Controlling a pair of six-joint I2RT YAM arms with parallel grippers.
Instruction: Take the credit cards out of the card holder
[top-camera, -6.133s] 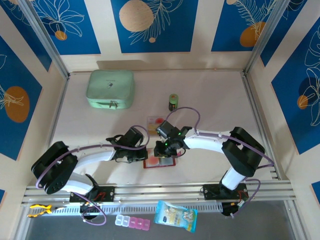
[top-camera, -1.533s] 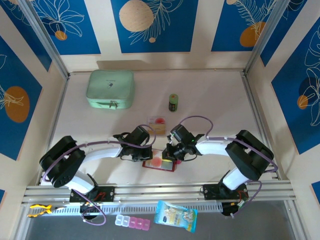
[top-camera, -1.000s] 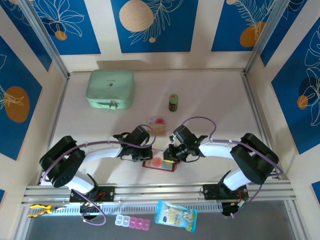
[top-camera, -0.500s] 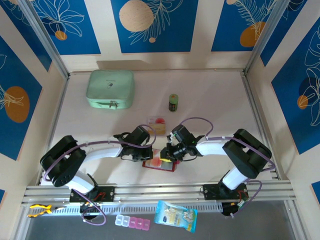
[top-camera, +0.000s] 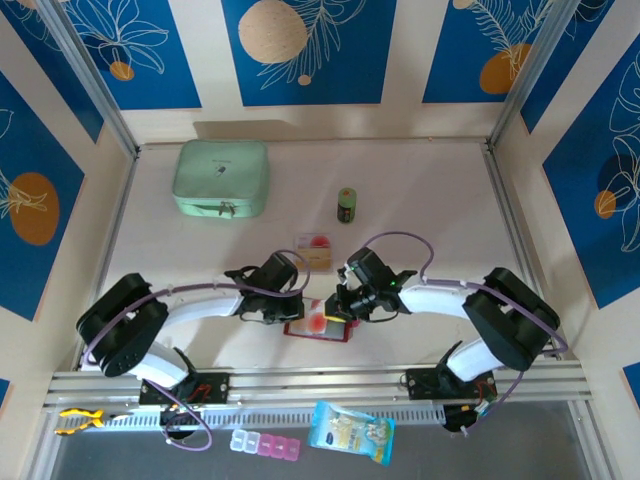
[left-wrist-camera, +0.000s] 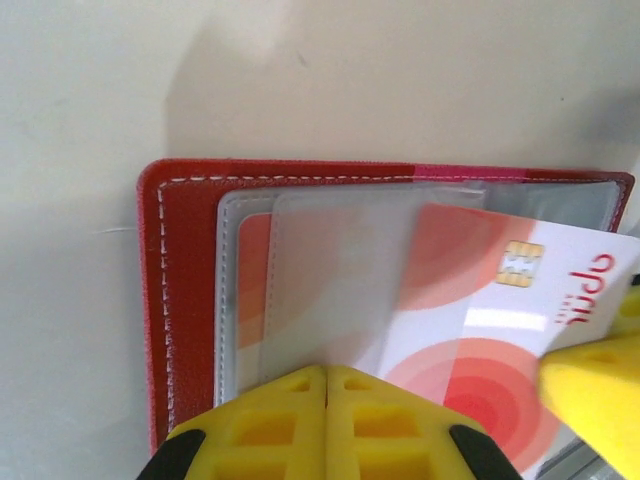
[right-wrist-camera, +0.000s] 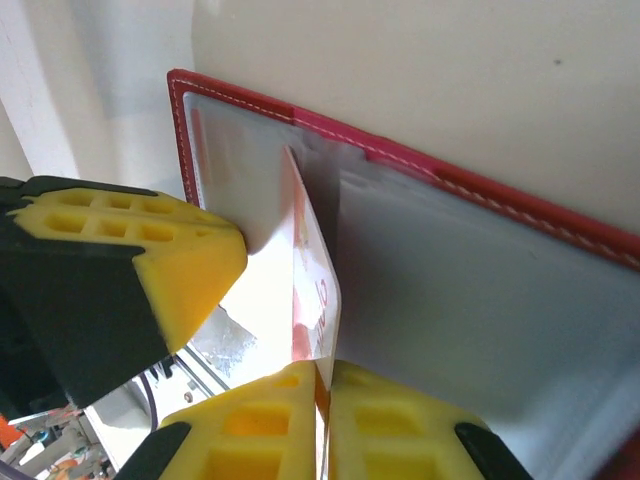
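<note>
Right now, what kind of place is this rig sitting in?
Probably a robot data-collection cell, not a real room: a table boxed in by printed blue panels on aluminium framing, with two arms bolted to it and unrelated props like a mint-green case.

White arm links (top-camera: 200, 298), black joints (top-camera: 112, 325), purple cables (top-camera: 395, 236), yellow ribbed jaws, seemingly black-backed

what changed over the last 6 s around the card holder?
Left gripper shifted right onto the left side of the card holder, jaws shut. Right gripper moved only slightly over the holder's right side and is closing on a credit card, which now sits partly out of its sleeve. Unchanged: holder position, loose card behind it, mint case, green can.
</note>
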